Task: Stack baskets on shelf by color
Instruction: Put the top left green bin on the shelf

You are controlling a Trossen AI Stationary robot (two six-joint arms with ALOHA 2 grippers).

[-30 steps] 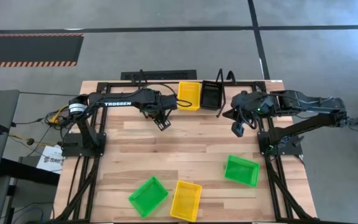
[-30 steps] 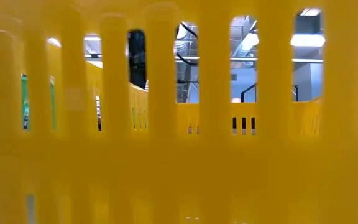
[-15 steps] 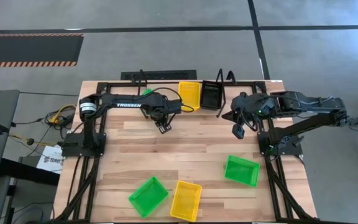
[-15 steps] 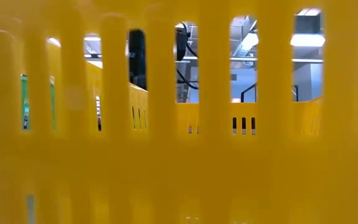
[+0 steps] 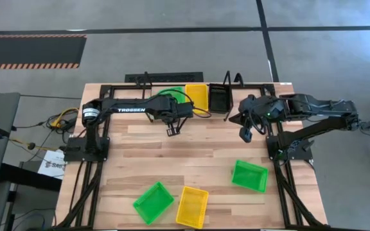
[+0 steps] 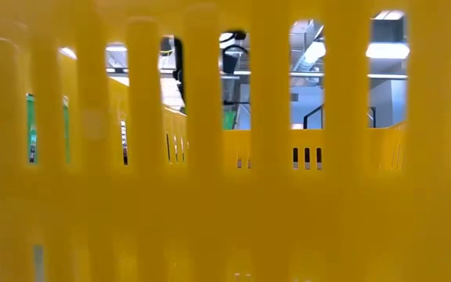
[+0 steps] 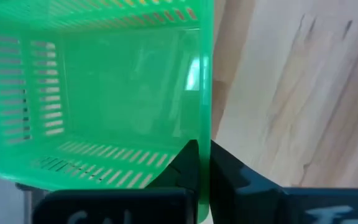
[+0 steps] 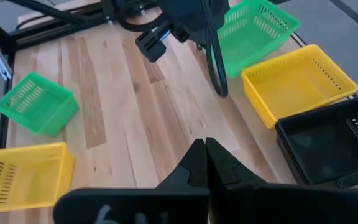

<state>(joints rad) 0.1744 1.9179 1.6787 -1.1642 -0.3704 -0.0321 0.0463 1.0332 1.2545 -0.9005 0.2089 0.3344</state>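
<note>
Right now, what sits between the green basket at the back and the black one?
A yellow basket sits between the green basket and the black basket in the back row. The high view shows it, and so does the right wrist view.

Seen from above, the pale wooden bench (image 5: 172, 151) carries two dark arms. The left gripper (image 5: 173, 130) reaches toward the far edge, beside a bright green plastic mesh basket (image 5: 175, 90), which is partly hidden under the arm. Next along that edge sit a yellow mesh basket (image 5: 198, 95) and a black mesh basket (image 5: 219, 96). The right gripper (image 5: 245, 135) hangs near the black one. Near the front edge lie a second green basket (image 5: 153, 201), a second yellow basket (image 5: 192, 206) and a third green basket (image 5: 249, 176).
</note>
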